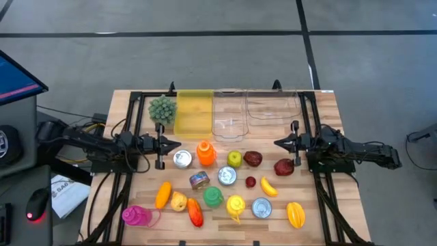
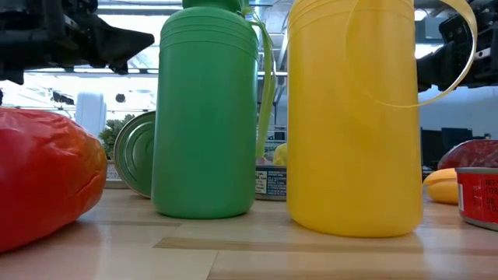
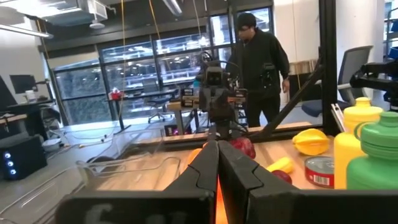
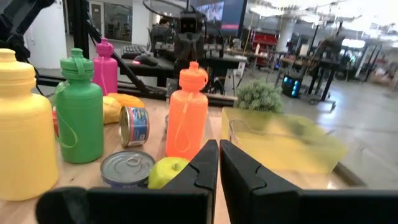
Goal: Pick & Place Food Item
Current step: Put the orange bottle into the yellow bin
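from above, the left gripper (image 1: pixel 172 143) hovers at the left side of the wooden table (image 1: pixel 328 113), fingers pressed together and holding nothing. the right gripper (image 1: pixel 278 143) faces it from the right side, fingers also together and empty. between them stand an orange bottle (image 1: pixel 205 154), a green apple (image 1: pixel 234 158) and a dark red fruit (image 1: pixel 252 158). another dark red fruit (image 1: pixel 284 167) lies just below the right gripper, and a tin can (image 1: pixel 182 159) just below the left one. behind, a yellow translucent bin (image 1: pixel 193 111) sits beside two clear bins (image 1: pixel 229 113).

at table height, a smooth ribbed green bottle (image 2: pixel 204 117) and a yellow bottle (image 2: pixel 354 117) stand upright, near each other, with a glossy red pepper (image 2: pixel 43 175) at the left edge.

the left wrist camera shows the closed fingers (image 3: pixel 205 171) aimed across the table, with a person in dark clothes (image 3: pixel 261 62) beyond.

the right wrist camera shows its closed fingers (image 4: pixel 239 168) in front of the green apple (image 4: pixel 169 171), with the matte orange bottle (image 4: pixel 186 115) further on.
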